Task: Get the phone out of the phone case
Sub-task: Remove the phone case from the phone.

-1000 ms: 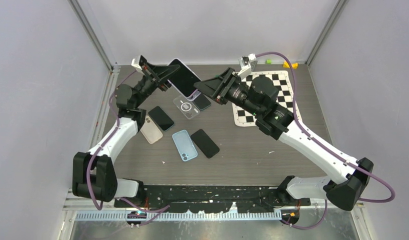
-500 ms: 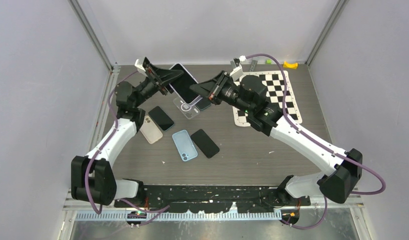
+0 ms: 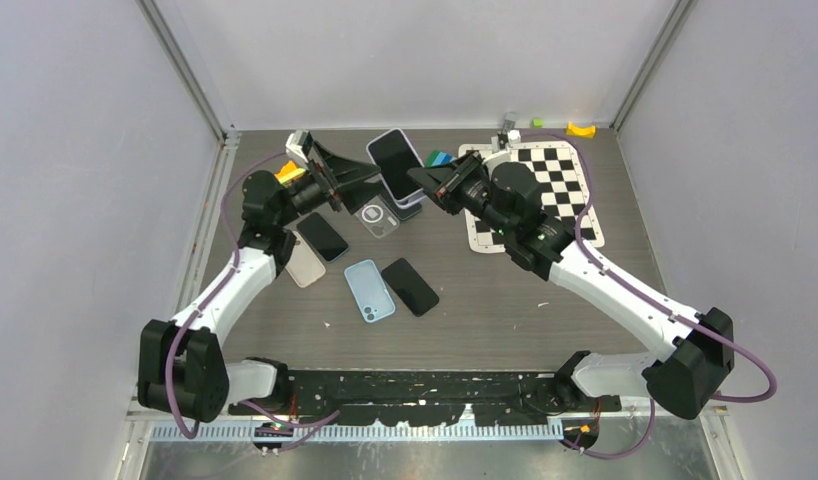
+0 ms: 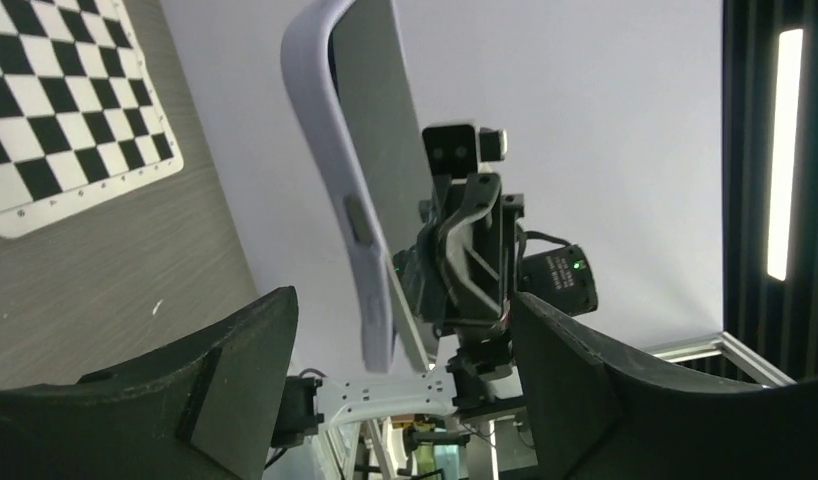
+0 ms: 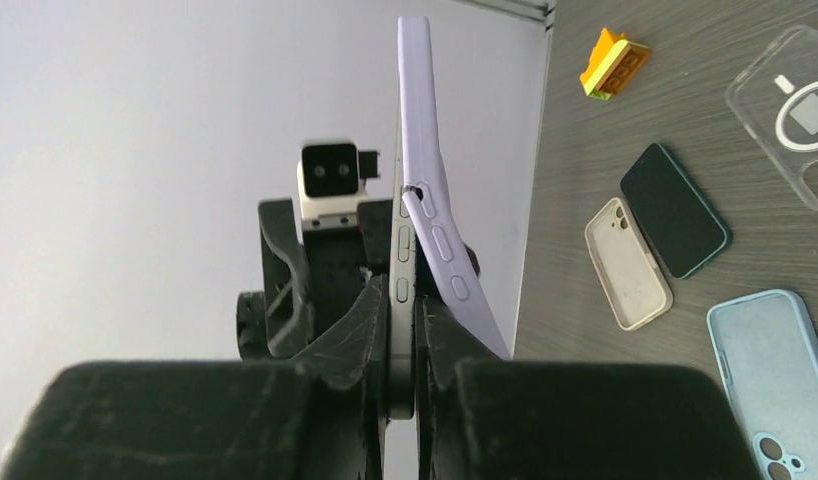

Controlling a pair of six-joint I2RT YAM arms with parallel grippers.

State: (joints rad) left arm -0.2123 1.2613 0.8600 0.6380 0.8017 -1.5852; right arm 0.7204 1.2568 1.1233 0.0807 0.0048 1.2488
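- The phone (image 3: 393, 160) is held up roughly flat above the far middle of the table (image 3: 505, 300), between the two arms.
- The right gripper (image 5: 403, 300) is clenched on the phone's bare side edge, with one finger pressed to each face.
- The lilac phone case (image 5: 430, 200) is seen joined to the phone at its upper end. At the end by the fingers it is splayed away from the phone, so the phone is partly out.
- The left gripper (image 3: 365, 177) is released, with its jaws spread wide and nothing gripped. The cased phone is seen just beyond the gap.
- A clear case (image 3: 376, 216), a dark phone (image 3: 323, 236), a beige case (image 3: 303, 262), a blue case (image 3: 370, 290) and a black phone (image 3: 410, 286) are laid flat nearer on the table.
- A checkerboard (image 3: 545, 190) is laid at the far right.
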